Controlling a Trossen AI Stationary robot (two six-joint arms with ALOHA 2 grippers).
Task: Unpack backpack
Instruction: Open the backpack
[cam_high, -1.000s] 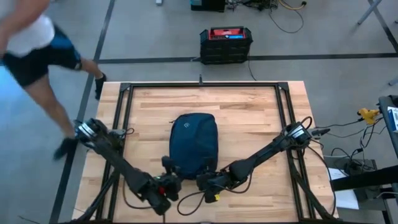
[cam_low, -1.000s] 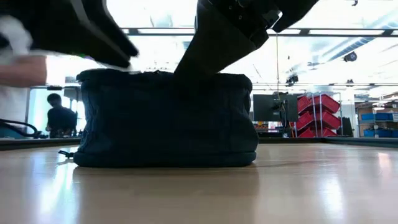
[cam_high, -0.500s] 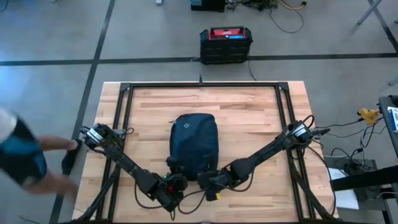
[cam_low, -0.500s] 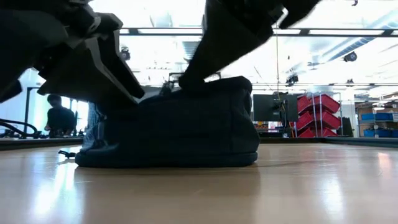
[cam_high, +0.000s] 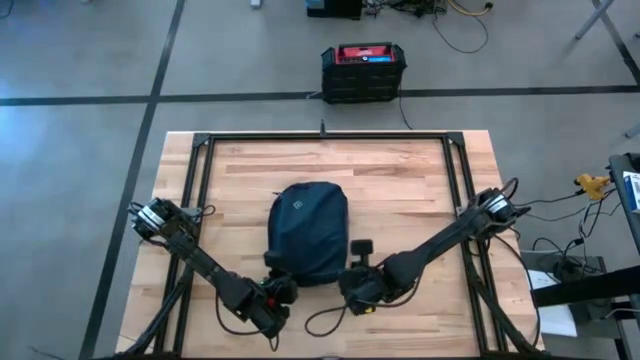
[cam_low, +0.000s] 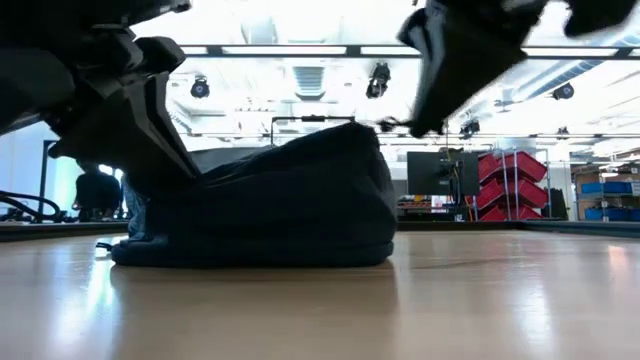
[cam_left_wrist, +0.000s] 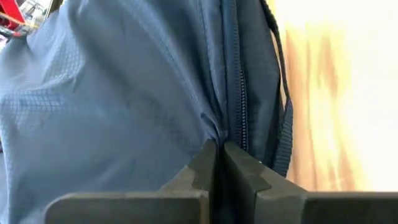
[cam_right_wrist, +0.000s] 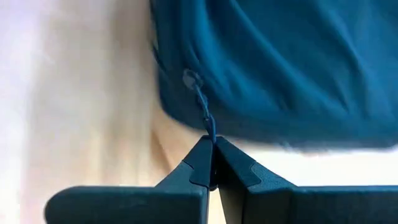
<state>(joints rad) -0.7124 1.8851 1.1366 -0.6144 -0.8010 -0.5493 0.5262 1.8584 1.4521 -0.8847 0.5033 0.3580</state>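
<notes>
The dark navy backpack (cam_high: 308, 233) lies flat on the wooden table, at its middle, logo up. My left gripper (cam_left_wrist: 219, 149) is shut on the fabric at the backpack's near left corner (cam_high: 278, 283). My right gripper (cam_right_wrist: 213, 163) is shut on a thin zipper pull cord, just off the backpack's near right corner (cam_high: 356, 262). In the low view it hangs raised at about the height of the backpack's top (cam_low: 420, 120). My left gripper pinches a fold of the backpack's fabric (cam_left_wrist: 216, 127) right beside the zipper line, between its two fingers. The fingers slant down from the near side. The backpack rests on the table. My right gripper pinches the end of the zipper pull cord (cam_right_wrist: 210, 132) between its fingertips. The cord runs straight from the fingers to the backpack's edge (cam_right_wrist: 189, 79). The backpack's bottom stays on the table.
A black frame rail (cam_high: 200, 200) runs around the tabletop. Loose cables (cam_high: 322, 318) lie by the near edge between the arms. A black box with a red top (cam_high: 364, 68) stands on the floor beyond the far edge. Bare wood lies right of the backpack.
My left gripper has moved in to the backpack's near left corner and shut on its fabric. My right gripper has gone up and toward the table's right edge with the cord. The backpack's left side has sagged lower. A person at the left has walked out of view.
</notes>
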